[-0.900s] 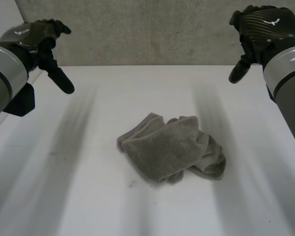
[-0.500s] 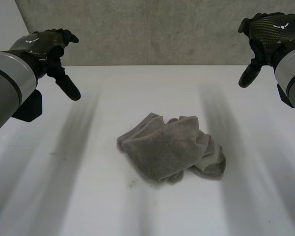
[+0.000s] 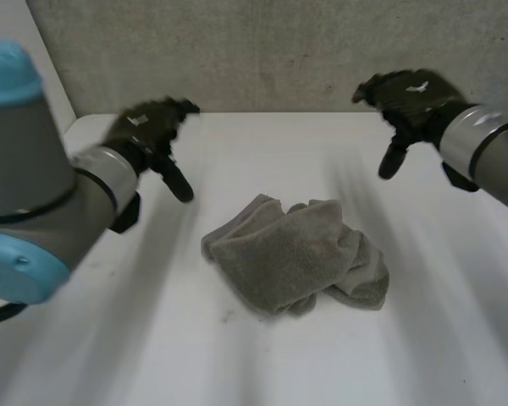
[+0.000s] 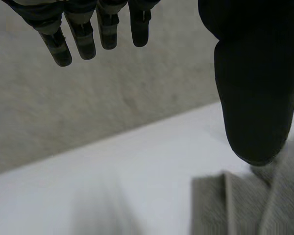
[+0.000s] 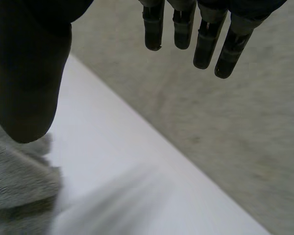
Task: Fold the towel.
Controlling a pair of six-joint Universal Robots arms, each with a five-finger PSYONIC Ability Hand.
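The grey towel (image 3: 296, 254) lies crumpled on the white table (image 3: 262, 144), bunched into overlapping lumps. Its corners and edges are hard to trace, because the folds tuck under one another and hide the lower layers. Neither hand touches it.

The left hand (image 3: 148, 135) hangs above the table, beyond the towel's left side and apart from it. Its fingers (image 4: 83, 34) are straight and spread away from the thumb, with nothing between them: released. In the left wrist view the thumb covers part of the towel (image 4: 245, 205), so just a ridged strip of cloth beside and below the thumb tip can be made out, and the rest runs out of the frame.

The right hand (image 3: 406, 97) hovers beyond the towel's right side, further back toward the grey wall (image 3: 262, 51). It too is slack and empty, its fingers (image 5: 206, 34) hanging straight and the thumb held wide. In its wrist view a fuzzy patch of towel (image 5: 19, 176) lies under the thumb, partly covered by it.

The left arm's grey joint and blue cap (image 3: 8, 76) hide the table to the left of the towel.
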